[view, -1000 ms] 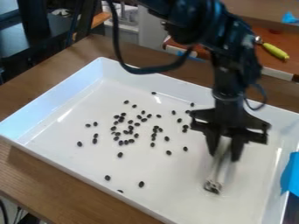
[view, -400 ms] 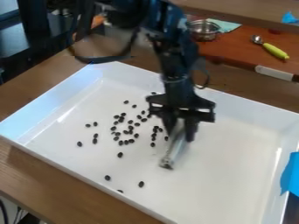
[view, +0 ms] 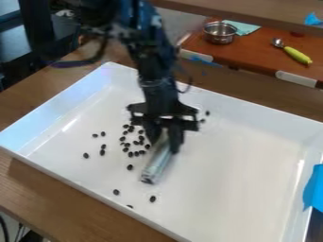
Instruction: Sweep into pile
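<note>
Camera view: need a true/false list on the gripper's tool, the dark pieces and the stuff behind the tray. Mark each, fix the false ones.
1. The gripper holds a pale tool slanting down into the white tray. True.
2. The dark pieces are all in one tight pile. False: some are clustered, others lie scattered.
3. The metal bowl stands inside the white tray. False: it stands beyond it, on the reddish-brown surface.
4. The spoon has a yellow-green handle. True.
5. The spoon lies in the metal bowl. False: it lies beside it, to the right in the picture.
</note>
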`<state>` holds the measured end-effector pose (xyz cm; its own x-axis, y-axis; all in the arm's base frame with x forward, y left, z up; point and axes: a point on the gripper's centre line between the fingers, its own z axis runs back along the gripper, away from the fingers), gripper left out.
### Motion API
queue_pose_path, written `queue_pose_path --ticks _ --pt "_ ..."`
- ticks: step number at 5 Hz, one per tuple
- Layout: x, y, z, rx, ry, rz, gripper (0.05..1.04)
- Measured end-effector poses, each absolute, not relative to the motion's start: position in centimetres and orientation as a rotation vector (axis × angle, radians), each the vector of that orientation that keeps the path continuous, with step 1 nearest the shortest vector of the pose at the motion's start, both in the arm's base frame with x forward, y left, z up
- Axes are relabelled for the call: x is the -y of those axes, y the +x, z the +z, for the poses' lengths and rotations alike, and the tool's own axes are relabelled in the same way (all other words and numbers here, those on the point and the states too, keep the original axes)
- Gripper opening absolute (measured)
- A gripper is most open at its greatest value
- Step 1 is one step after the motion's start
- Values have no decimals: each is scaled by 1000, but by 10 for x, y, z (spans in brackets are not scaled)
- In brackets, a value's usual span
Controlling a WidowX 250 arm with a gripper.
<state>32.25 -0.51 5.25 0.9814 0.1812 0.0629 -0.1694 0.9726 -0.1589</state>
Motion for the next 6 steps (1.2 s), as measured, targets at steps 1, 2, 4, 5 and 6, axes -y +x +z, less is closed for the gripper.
queue_pose_path --ticks 1,2,4,5,6 --pt "-23 317 51 77 -142 221 379" --pt "-50 316 50 132 -95 233 379" --pt "-110 300 51 154 -24 244 379" --pt "-124 274 53 119 -35 242 379" --pt "-109 265 69 102 -112 267 379"
